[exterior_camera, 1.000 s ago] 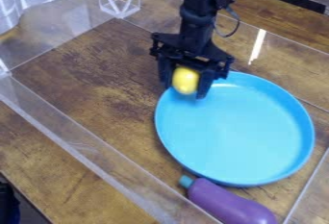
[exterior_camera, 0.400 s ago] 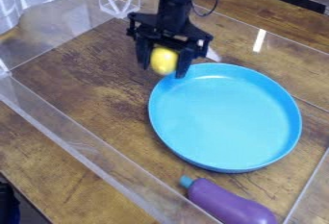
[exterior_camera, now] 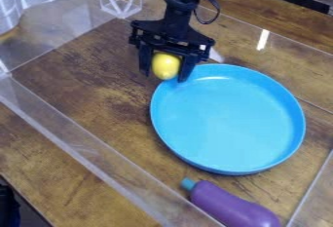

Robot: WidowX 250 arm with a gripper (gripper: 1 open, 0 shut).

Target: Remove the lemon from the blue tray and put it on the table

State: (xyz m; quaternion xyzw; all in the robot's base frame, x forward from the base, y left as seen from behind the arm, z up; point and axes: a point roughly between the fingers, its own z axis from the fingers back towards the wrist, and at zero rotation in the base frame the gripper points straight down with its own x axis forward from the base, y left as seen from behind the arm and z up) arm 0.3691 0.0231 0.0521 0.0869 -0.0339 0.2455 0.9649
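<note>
- an eggplant (exterior_camera: 235, 208) lies nearest the camera on the table (exterior_camera: 78, 85), just beside the tray's near rim, and plays no part in the job.
- a low clear wall (exterior_camera: 78, 138) runs along the table's near left side.
- the tray (exterior_camera: 229, 120) sits right of centre, its blue floor bare; nothing rests in it.
- at the tray's far left edge, the gripper (exterior_camera: 166, 66) points almost straight down, its jaws drawn in tight on the lemon (exterior_camera: 166, 65).
- the lemon hangs in that grip just beside the rim, over or nearly over bare wood; whether it is fully outside the rim cannot be told from this angle.
- judged from this, the carry step is in hand: the fruit is out of the tray but not yet set down.
- the next move calls for enough travel to the left to be sure of the rim, a short descent to the wood, then a gentle release, since a round glossy fruit may roll.
</note>
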